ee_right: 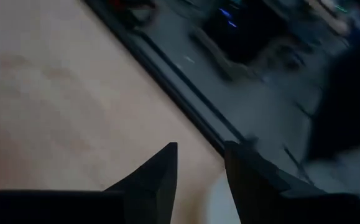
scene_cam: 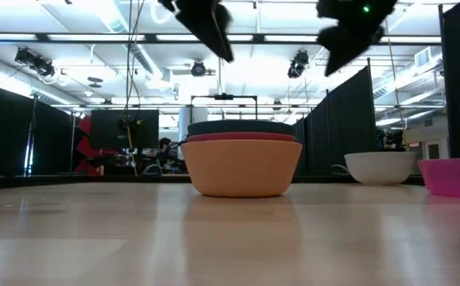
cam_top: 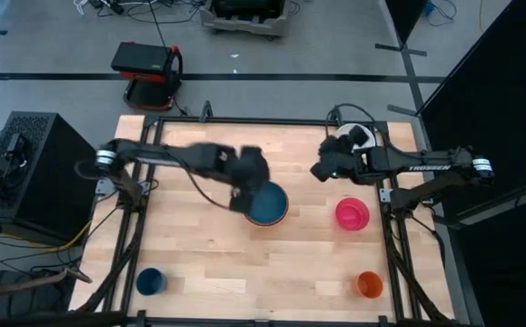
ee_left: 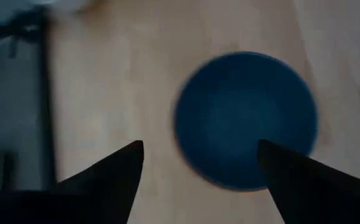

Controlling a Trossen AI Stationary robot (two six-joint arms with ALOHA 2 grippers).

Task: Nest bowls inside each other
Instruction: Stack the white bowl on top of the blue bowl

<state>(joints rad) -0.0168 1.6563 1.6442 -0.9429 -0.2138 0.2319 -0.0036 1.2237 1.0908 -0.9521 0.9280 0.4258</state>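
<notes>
Bowls are partly stacked: in the high view the dark teal bowl (cam_top: 267,203) sits on top of a stack at the table's (cam_top: 199,272) centre, with the left gripper (cam_top: 247,178) just beside its rim at about ten o'clock. The pink bowl (cam_top: 352,213) lies at three o'clock of the stack, the white bowl (cam_top: 358,135) near the far right corner under the right gripper (cam_top: 322,169), and two small cups, a blue cup (cam_top: 150,281) and an orange cup (cam_top: 369,284), stand near the front edge. The low view shows the stack as yellow-orange bowl (scene_cam: 243,168), red-orange bowl (scene_cam: 240,137) and teal on top, seated level, with both grippers raised clear above. In the left wrist view the jaws stand wide apart and empty over the teal bowl. In the right wrist view the jaws are partly open, holding nothing. Risks, as I judge them: the left arm could clip the stack's rim and shift it; the right jaws could slip on the white bowl's thin rim and tip it.
</notes>
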